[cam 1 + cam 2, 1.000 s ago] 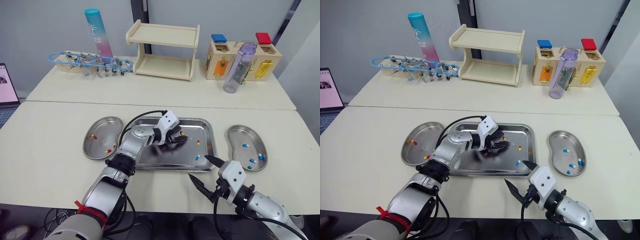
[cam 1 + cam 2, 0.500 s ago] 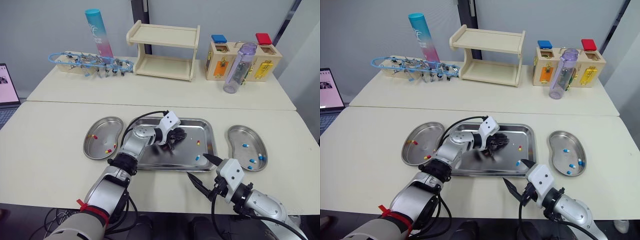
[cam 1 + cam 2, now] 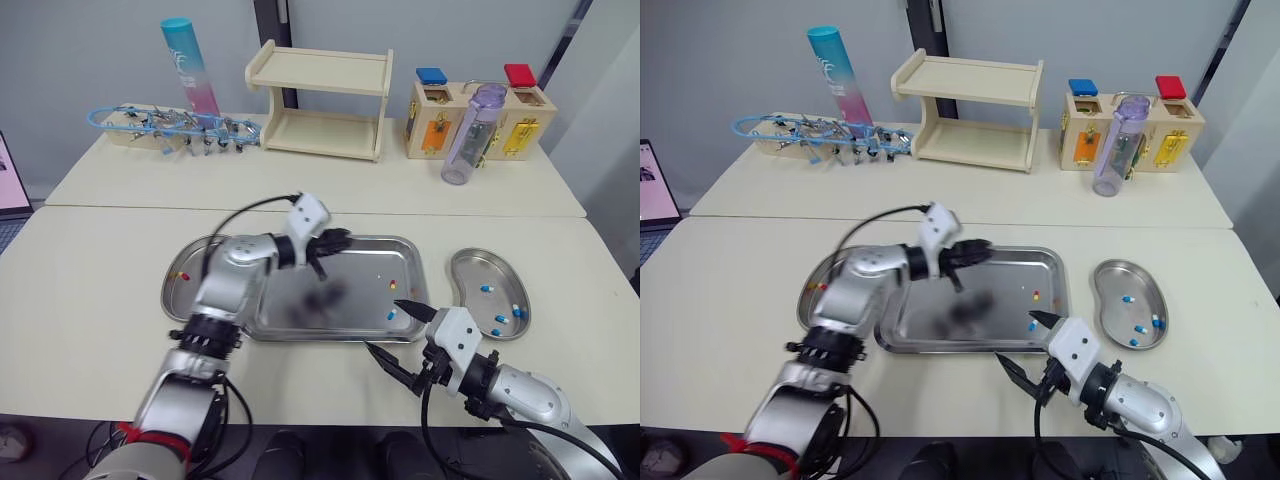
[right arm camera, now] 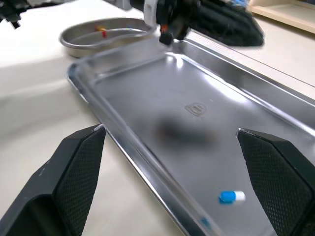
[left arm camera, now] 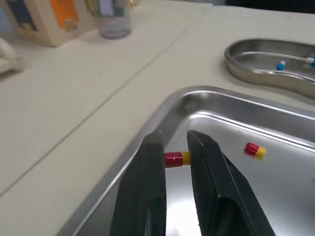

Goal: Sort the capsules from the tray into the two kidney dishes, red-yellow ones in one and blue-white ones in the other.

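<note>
Head views: the tray [image 3: 345, 300] lies midway across the bench [image 3: 90, 300]. The left kidney dish [image 3: 178, 298] is just beside its left edge and the right kidney dish [image 3: 468, 272] just off its right edge. My left claw [image 3: 333, 243] hangs over the tray's far-left part. My right claw [image 3: 381, 325] sits low at the tray's near-right corner, fingers spread wide with nothing between them. On the tray's right side lie a loose red-yellow capsule [image 3: 391, 285] and, nearer to me, a loose blue-white capsule [image 3: 392, 313]. One red-yellow piece [image 3: 183, 274] shows in the left kidney dish, and four blue-white pieces [image 3: 487, 289] in the right kidney dish. Left wrist view: my left claw is closed on a pinched capsule [image 5: 177, 158], red and yellow, held crosswise between the fingertips above the tray's wall. The loose red-yellow capsule rests on the tray floor beyond it. Right wrist view: my right claw's two fingers stand far apart. The loose blue-white capsule lies on the tray floor ahead of them, untouched.
</note>
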Motion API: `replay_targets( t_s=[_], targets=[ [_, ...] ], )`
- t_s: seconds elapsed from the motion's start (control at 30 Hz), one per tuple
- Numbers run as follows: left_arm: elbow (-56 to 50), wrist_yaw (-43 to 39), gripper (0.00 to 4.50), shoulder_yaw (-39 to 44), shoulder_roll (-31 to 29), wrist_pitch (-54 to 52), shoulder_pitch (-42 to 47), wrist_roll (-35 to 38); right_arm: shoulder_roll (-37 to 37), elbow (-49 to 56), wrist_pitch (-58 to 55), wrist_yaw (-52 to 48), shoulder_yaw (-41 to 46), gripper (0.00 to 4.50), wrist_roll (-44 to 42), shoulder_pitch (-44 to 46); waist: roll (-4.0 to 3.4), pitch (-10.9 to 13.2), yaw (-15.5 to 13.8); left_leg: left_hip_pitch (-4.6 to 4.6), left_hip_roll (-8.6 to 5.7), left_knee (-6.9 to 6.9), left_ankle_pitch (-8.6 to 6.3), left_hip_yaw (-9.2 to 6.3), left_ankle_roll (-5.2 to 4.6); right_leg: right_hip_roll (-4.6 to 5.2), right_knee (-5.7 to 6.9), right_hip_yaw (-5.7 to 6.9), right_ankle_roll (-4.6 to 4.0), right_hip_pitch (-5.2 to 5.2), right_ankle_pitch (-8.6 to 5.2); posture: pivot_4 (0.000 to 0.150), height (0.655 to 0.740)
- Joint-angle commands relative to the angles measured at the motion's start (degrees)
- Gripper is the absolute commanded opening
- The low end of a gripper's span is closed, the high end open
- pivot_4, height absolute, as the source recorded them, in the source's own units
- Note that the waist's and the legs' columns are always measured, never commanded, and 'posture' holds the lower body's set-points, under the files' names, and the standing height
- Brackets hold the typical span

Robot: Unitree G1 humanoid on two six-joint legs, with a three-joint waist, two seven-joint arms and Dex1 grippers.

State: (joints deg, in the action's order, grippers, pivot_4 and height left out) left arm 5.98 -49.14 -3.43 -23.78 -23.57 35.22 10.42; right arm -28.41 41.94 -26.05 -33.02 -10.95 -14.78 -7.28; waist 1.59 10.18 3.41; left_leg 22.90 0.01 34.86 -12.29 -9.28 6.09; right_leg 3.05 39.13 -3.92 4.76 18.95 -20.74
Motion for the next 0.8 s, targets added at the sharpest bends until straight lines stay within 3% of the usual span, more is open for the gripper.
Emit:
replay_targets(
  t_s=[0.03, 0.27, 0.57, 0.8],
  targets=[
    [-10.1, 4.8, 0.36, 8.7, -4.4, -6.9, -5.3, 3.0, -0.7, -0.4, -0.9, -3.8, -0.7, 4.5, -3.2, 4.5, 0.0, 0.0, 0.1, -0.02, 0.0, 0.01, 0.0, -0.01, 0.0, 0.0, 0.0, 0.02, 0.0, -0.02, 0.0, 0.15, 0.74],
    [-20.1, 14.1, 0.36, 23.0, -9.1, -13.5, -20.1, 5.0, -0.1, -7.5, 1.1, -9.1, -3.1, 4.5, -4.5, 13.7, 0.02, 0.0, -0.5, -0.01, -0.01, 0.01, 0.0, -0.05, 0.0, 0.01, -0.04, 0.05, 0.0, -0.04, 0.0, 0.15, 0.74],
    [-23.4, 20.5, 0.36, 26.3, -6.5, -13.2, -25.8, 7.3, 0.4, -11.2, 2.1, -12.2, -4.0, 4.5, -5.1, 17.6, 0.03, 0.0, -1.7, -0.01, -0.02, 0.02, -0.01, -0.04, 0.01, 0.03, -0.05, 0.06, -0.01, -0.02, 0.0, 0.15, 0.74],
    [-24.8, 22.8, 2.64, 28.0, -6.7, -12.7, -27.1, 8.9, -0.1, -11.2, 2.0, -13.2, -3.6, 4.5, -5.1, 17.3, 0.03, 0.0, -1.5, 0.0, 0.0, -0.01, -0.01, -0.02, 0.01, 0.02, -0.03, 0.04, -0.01, 0.03, 0.01, 0.15, 0.74]
  ],
)
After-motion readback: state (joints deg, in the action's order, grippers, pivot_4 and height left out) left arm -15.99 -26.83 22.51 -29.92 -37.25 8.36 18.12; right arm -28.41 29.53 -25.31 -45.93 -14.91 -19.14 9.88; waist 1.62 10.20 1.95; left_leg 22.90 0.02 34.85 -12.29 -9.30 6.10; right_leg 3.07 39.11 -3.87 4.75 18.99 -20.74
